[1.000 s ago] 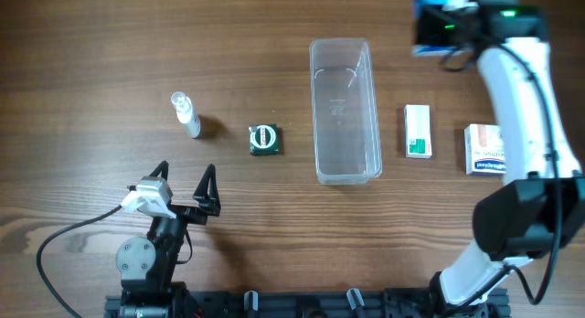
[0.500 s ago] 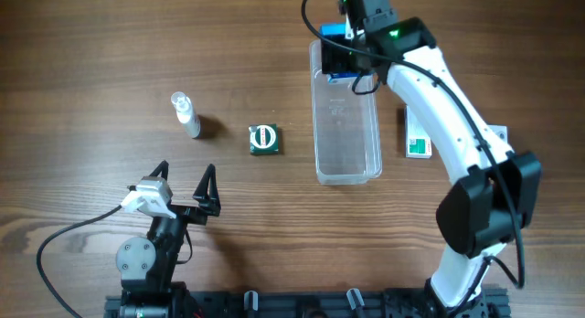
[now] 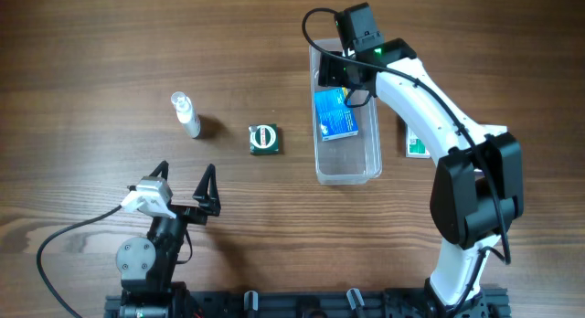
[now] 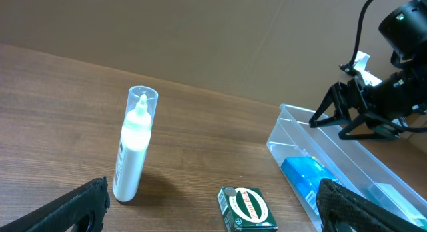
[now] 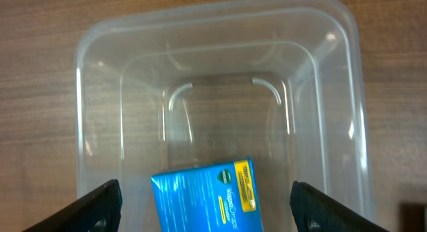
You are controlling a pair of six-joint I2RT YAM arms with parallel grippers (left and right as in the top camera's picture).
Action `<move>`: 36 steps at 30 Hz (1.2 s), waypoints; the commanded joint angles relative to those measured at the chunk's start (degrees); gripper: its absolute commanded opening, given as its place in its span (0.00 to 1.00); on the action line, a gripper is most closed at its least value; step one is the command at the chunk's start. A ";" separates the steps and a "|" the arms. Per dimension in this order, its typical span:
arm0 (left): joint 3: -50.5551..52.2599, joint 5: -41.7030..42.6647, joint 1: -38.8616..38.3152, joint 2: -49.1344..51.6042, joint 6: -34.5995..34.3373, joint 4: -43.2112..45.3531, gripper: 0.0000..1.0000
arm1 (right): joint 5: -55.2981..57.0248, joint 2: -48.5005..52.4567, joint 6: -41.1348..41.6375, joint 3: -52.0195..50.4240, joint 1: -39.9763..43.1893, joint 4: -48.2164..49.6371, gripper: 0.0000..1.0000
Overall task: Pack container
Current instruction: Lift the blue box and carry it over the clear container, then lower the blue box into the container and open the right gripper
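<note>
The container, a long clear bin, lies in the middle of the table. It also shows in the left wrist view and the right wrist view. A blue box lies flat inside it, around the middle of its length. My right gripper hovers over the container's far half, open, with its jaws wide on either side of the blue box and not touching it. My left gripper is open and empty near the front left.
A small white spray bottle stands at the left. A dark green box lies between it and the container. A green-and-white box lies right of the container. Another box is mostly hidden under my right arm.
My right arm swung in from the far right with the blue box and let it go. The box now lies in the container. The left arm has not moved.
</note>
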State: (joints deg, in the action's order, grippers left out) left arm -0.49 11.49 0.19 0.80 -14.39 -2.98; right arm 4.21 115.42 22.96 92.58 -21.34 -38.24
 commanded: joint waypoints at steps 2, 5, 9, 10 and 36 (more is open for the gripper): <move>0.17 0.68 0.46 -0.42 0.68 -0.28 1.00 | 1.38 0.52 0.96 -1.51 -0.09 0.90 0.81; 0.17 0.68 0.46 -0.42 0.68 -0.28 1.00 | 1.33 -0.70 0.96 -1.29 -0.09 -0.57 0.77; 0.17 0.68 0.46 -0.42 0.68 -0.31 1.00 | -0.33 -4.92 -1.05 -1.29 -0.09 -3.89 0.54; 0.17 0.68 0.46 -0.42 0.68 -0.28 1.00 | -2.47 -6.05 -3.28 -1.29 -0.09 -4.83 0.48; 0.17 0.68 0.46 -0.42 0.68 -0.28 1.00 | -8.57 -6.97 -0.26 -14.78 -4.52 -11.30 0.04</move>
State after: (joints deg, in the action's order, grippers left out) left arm -0.49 11.49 0.19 0.80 -14.39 -2.98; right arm -4.51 108.64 21.39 79.09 -25.78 -50.92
